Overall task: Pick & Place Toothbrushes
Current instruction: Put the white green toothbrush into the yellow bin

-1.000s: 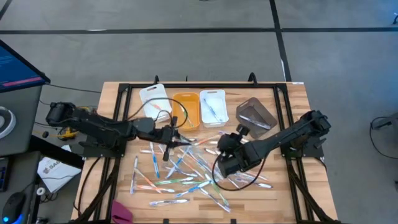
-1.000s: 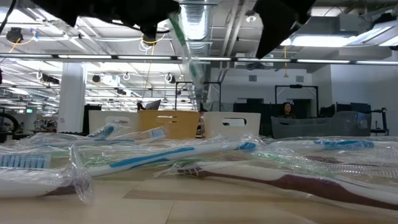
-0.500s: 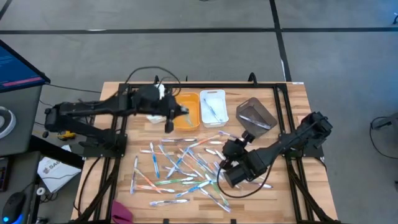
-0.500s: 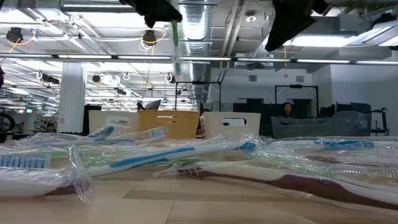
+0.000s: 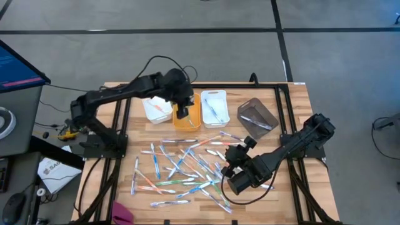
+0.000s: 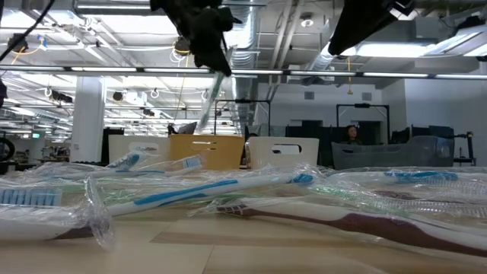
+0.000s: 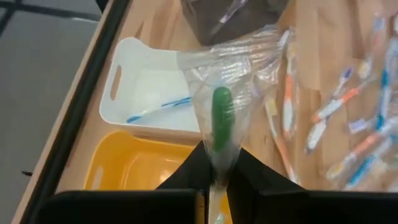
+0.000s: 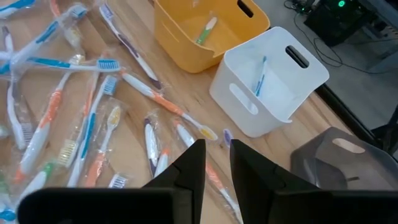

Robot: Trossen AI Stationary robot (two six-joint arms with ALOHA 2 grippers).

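My left gripper (image 5: 182, 112) hovers over the yellow bin (image 5: 187, 120) at the table's far side, shut on a green toothbrush (image 7: 221, 121) in a clear wrapper. In the low view that toothbrush (image 6: 215, 82) hangs slanting below the gripper (image 6: 204, 34). Many wrapped toothbrushes (image 5: 181, 165) lie loose on the wooden table. My right gripper (image 8: 217, 158) hangs above the pile's right part (image 5: 236, 174), its fingers a narrow gap apart with nothing between them. My left gripper pinches one end of the wrapped green toothbrush (image 7: 217, 169) between its two fingers, clear wrapper and all. The toothbrush runs on ahead of the fingers, along them. It is lifted clear, slanting down above the yellow bin.
Four bins stand in a row at the far side: a white one (image 5: 154, 107), the yellow one, a second white one (image 5: 214, 107) with a blue brush in it, and a dark clear one (image 5: 256, 115). A green-and-white brush (image 8: 207, 30) lies in the yellow bin.
My left gripper has swung from above the pile toward the table's far edge with the green toothbrush, tipping further downward, and now stands above the yellow bin. My right gripper has drifted a little toward the near edge over the pile.
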